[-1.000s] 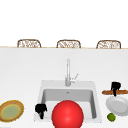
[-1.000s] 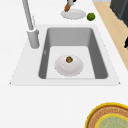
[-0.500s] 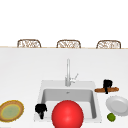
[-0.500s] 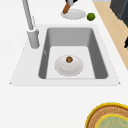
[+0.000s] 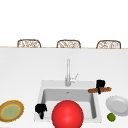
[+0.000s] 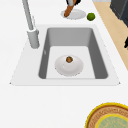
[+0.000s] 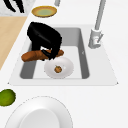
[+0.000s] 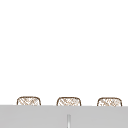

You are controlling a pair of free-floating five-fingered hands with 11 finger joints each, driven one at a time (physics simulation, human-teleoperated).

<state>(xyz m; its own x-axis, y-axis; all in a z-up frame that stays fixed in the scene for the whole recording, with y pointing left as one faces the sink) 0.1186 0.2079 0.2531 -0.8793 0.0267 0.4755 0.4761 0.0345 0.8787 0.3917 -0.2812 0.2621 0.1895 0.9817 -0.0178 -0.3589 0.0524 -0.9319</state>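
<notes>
Holding one brown baguette (image 5: 100, 89) crosswise, the right hand (image 5: 100, 84) hovers over the sink's right rim, fingers curled round the loaf's middle; the right side view shows the same hand (image 7: 45, 40) above the basin with the baguette (image 7: 37, 55) lying level.

Hands: two. The left hand (image 5: 41, 109) hangs at the sink's front left corner, fingers curled, holding nothing.

Sink (image 5: 42, 86): one, white rim, grey basin. Tap (image 5: 68, 72): one, at the middle of the back rim.

Bowl (image 6: 69, 66): one, white, on the basin floor, with one small brown item (image 6: 69, 59) inside; what it is cannot be told.

Red ball (image 5: 67, 114): one, at the sink's front edge in the front view, hiding the front middle part of the basin there.

White plate (image 5: 117, 105): one, on the counter right of the sink. Lime (image 5: 111, 116): one, just beside the plate's front edge.

Yellow-rimmed plate (image 5: 11, 110): one, on the counter left of the sink.

Wicker chair backs (image 5: 68, 44): three, behind the counter's far edge.
</notes>
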